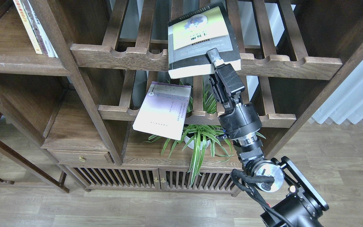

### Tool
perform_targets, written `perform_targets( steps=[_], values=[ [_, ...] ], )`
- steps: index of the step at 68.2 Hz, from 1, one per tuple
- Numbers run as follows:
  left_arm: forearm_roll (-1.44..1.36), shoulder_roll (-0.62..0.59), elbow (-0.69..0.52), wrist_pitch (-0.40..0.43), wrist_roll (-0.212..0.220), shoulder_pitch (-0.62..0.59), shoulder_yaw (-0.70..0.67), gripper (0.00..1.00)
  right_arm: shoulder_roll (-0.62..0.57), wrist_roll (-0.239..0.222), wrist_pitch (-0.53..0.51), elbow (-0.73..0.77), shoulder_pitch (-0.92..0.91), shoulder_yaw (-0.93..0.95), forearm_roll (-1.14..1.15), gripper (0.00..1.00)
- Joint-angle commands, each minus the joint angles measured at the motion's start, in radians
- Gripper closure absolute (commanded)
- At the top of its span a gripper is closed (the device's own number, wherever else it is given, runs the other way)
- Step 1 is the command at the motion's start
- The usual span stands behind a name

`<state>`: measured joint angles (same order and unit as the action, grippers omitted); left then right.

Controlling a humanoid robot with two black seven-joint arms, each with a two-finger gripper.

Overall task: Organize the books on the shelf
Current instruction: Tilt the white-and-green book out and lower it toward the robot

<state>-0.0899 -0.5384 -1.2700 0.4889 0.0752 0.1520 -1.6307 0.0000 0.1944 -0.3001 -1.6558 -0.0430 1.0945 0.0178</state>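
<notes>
1. The right claw (214,61) reaches up from the lower right and pinches the front edge of the yellow-green book (200,37); one finger lies on the cover and the other is hidden beneath it.
2. That thick book, with its black border, is held tilted at the upper slatted rack (131,56), its front edge jutting past the scalloped rail.
3. The pale lavender-white book (164,110) rests on the lower slatted rack (115,112), tilted, with its near corner hanging over the rail to the left of the arm.
4. A spider plant (200,138) in a white pot stands on the board beneath that rack, just right of the lavender book's lower corner.
5. The flat dark-brown shelf (17,61) at upper left carries a few upright books (35,26), leaning slightly.
6. A small drawer with a brass knob (81,159) sits lower left, above slatted cabinet doors (156,179).
7. The left claw just shows at the left edge.
</notes>
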Motion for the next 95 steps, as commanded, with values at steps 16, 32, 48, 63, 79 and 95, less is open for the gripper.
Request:
perform_targets(
  steps=[16,32,48,63,79,95],
  values=[
    [0.009,0.009,0.052,0.0,-0.003,-0.015,0.012,0.01,0.0,-0.001,-0.172,-0.038,0.184,-0.051,-0.001,0.95],
    [0.012,0.015,0.089,0.0,-0.008,-0.015,0.026,0.01,-0.037,-0.006,-0.189,-0.036,0.347,-0.053,-0.058,0.95],
    [0.012,0.04,0.089,0.0,0.0,-0.026,0.043,0.01,-0.163,-0.006,-0.189,-0.025,0.463,0.004,-0.148,0.95],
    [0.012,0.038,0.089,0.0,0.0,-0.032,0.043,0.01,-0.222,-0.007,-0.189,-0.018,0.519,0.054,-0.219,0.95],
    [0.012,0.04,0.089,0.0,0.0,-0.032,0.043,0.01,-0.33,-0.009,-0.189,0.025,0.561,0.064,-0.32,0.95],
    [0.012,0.04,0.089,0.0,0.002,-0.032,0.048,0.01,-0.448,-0.009,-0.189,0.136,0.595,0.067,-0.421,0.94]
  ],
)
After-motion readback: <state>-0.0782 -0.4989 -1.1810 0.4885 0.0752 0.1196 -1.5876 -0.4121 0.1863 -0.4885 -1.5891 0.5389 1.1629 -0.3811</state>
